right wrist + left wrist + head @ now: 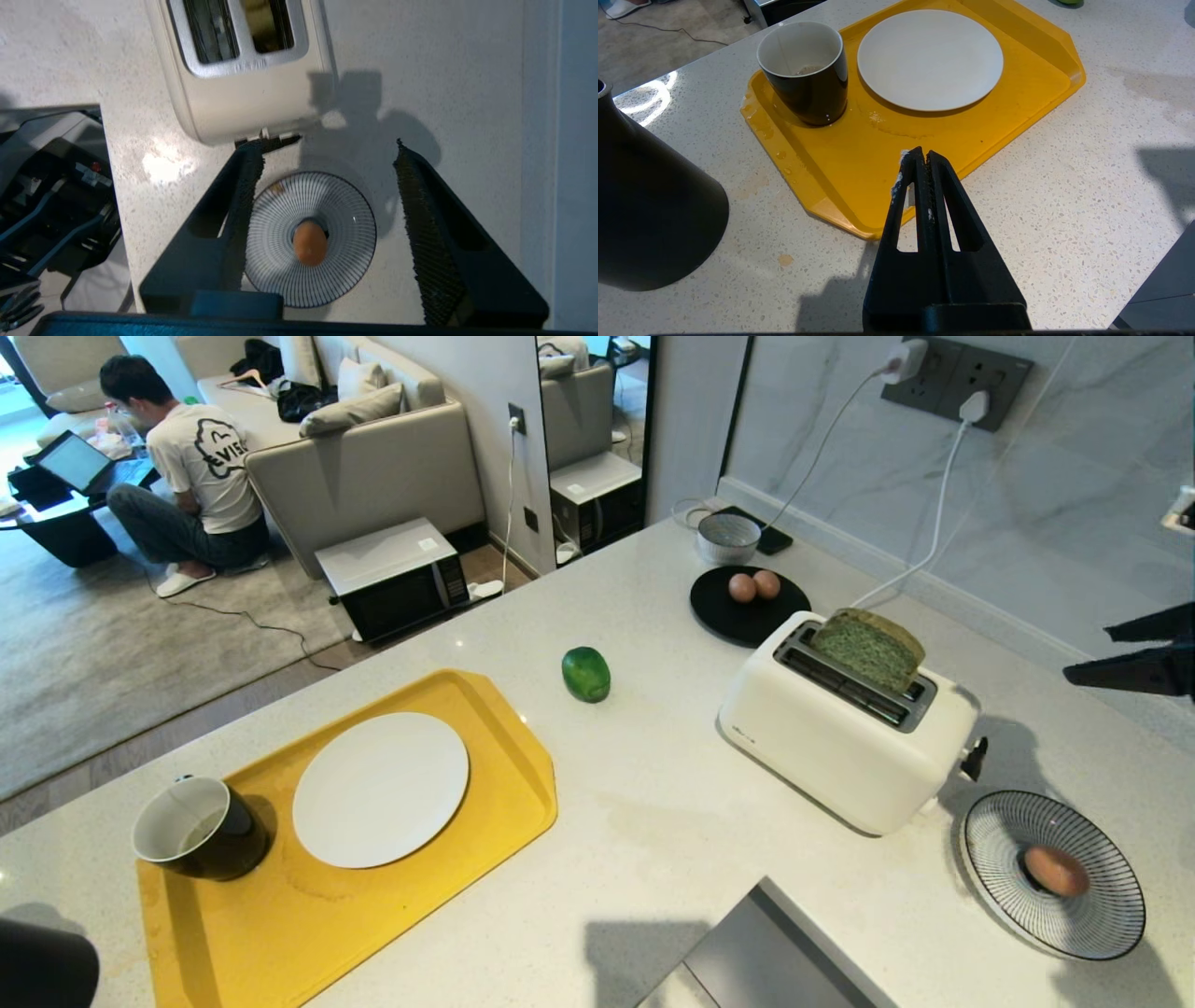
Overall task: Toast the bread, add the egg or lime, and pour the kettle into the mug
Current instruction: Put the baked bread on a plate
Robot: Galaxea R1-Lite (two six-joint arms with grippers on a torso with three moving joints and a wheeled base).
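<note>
On the worktop (653, 821), the bread (868, 649) stands in the toaster (840, 737); the white plate (380, 790) is bare, the mug (198, 826) seemingly unfilled. Right gripper (327, 186) open above an egg (309, 242); left gripper (920, 163) closed.

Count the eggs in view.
3. Two eggs touch on the black plate behind the toaster; one egg lies in the striped dish near its lever end. None seem hidden.
</note>
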